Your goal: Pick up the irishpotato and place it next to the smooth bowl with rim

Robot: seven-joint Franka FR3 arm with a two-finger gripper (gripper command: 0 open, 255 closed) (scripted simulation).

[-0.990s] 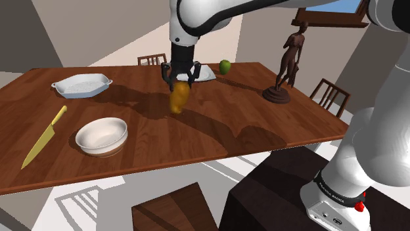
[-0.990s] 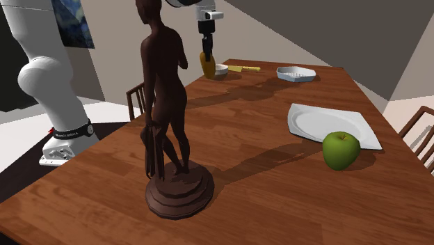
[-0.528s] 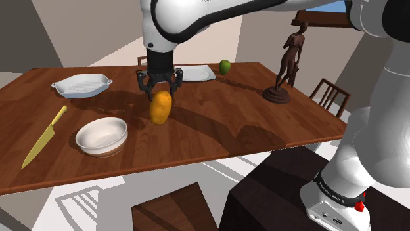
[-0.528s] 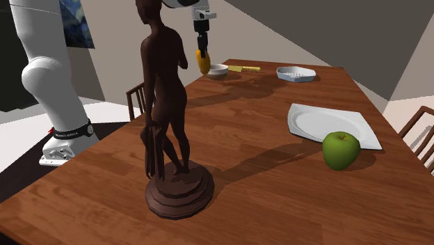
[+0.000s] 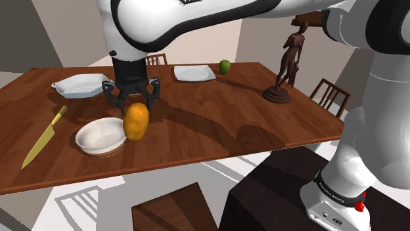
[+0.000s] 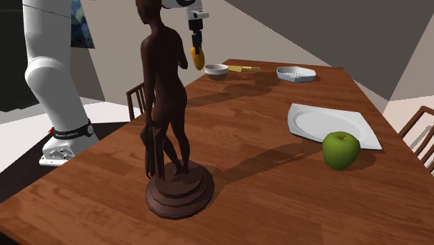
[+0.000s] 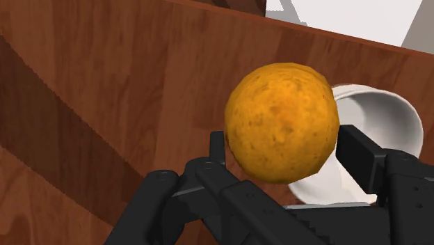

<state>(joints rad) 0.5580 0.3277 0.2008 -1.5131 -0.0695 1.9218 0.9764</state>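
Swung the potato (image 5: 135, 122) across the table (image 5: 210, 125), it's hanging just beside the bowl (image 5: 97, 138) now. My fingers (image 7: 362, 156) clamp its top end; firm, lumpy, light-ish, probably won't slip.

White arm (image 5: 172, 23) reaching up and to the shoulder view's left, wrist turned down, black hand (image 5: 135, 105) pointing downward, fingers clasped on an orange-brown potato (image 5: 136, 124)
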